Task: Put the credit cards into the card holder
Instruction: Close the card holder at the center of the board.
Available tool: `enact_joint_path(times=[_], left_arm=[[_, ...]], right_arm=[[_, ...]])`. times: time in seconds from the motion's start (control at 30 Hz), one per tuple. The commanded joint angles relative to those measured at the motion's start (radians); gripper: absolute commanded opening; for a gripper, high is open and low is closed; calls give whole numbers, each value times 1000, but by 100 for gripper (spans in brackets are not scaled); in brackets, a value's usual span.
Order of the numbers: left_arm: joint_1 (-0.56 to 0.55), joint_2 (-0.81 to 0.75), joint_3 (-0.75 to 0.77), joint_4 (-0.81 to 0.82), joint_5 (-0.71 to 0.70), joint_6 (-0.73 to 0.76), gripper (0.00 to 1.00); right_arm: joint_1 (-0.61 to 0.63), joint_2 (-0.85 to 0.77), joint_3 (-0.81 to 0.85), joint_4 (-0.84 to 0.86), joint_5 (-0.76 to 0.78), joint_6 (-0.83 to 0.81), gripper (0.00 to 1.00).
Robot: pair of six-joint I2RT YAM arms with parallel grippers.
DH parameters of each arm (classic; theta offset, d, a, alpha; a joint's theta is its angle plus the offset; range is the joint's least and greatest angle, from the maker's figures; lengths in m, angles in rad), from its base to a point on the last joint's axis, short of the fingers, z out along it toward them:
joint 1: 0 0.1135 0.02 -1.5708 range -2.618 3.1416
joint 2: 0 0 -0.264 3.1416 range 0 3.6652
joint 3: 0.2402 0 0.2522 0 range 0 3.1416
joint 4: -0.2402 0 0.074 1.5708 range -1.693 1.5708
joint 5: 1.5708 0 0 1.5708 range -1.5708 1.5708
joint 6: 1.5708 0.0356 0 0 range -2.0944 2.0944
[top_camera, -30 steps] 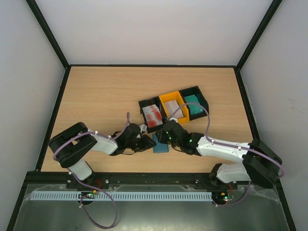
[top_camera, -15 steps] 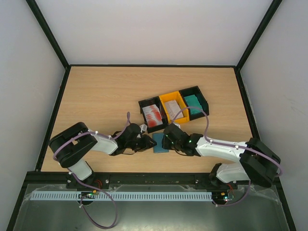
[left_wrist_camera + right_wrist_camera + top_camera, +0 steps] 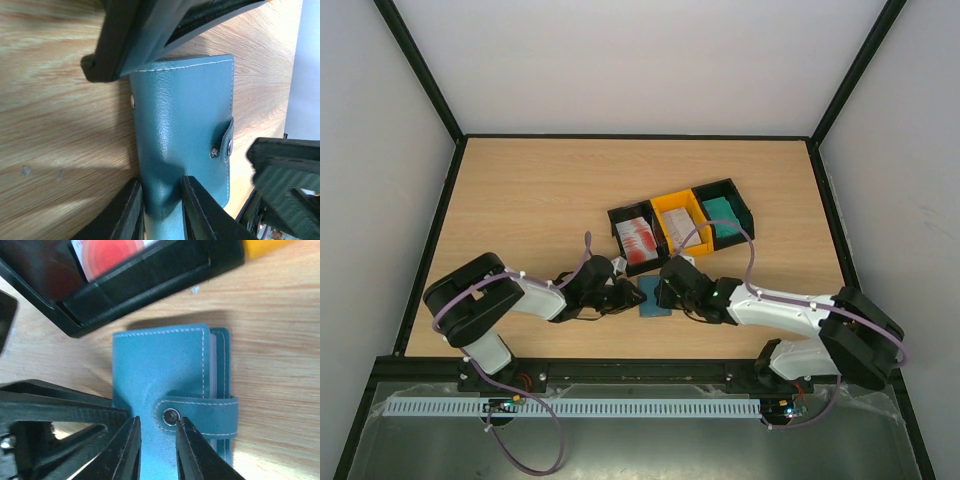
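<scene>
Blue-teal card holder (image 3: 160, 365) lies flat on the wooden table (image 3: 540, 200), closed, just in front of a row of three bins and between the two grippers. Its clasp tab (image 3: 210, 407) wraps round the open edge but is not fastened at its metal snap (image 3: 171, 416).

Left gripper (image 3: 161, 182): the fingers stand close together with one end of the card holder between them. The cover is dented just beyond the tips, so the jaws are judged clamped on the holder.

Right gripper (image 3: 157, 420): the fingers are narrowly parted and come down on the opposite side of the holder. The snap end of the tab lies right beside one fingertip. Whether they pinch the tab or only rest on the cover cannot be told.

Red-and-white credit cards (image 3: 636, 240) sit in the black bin (image 3: 614, 228) nearest the holder. Next to it stands the yellow bin (image 3: 672, 201), whose contents are partly hidden by a cable. Green-teal credit cards (image 3: 723, 212) lie in the second black bin (image 3: 748, 212) at the far end of the row. No card is held by either gripper.
</scene>
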Motion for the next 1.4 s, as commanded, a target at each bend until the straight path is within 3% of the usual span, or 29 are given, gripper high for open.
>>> enact_joint_path(times=[0.0,0.27,0.43,0.7,1.37], left_arm=[[-6,33,-2,-70,-29,18,25],[-10,40,0,-70,-30,18,26],[-11,40,1,-70,-31,18,26],[-15,45,-1,-67,-28,22,26],[-18,66,3,-51,-26,18,26]], right_arm=[[-5,-55,2,-35,102,3,21],[-17,39,15,-13,63,-8,21],[-19,70,10,49,17,-27,10],[-20,83,-8,83,-32,-27,9],[-17,122,-49,17,-120,-35,2]])
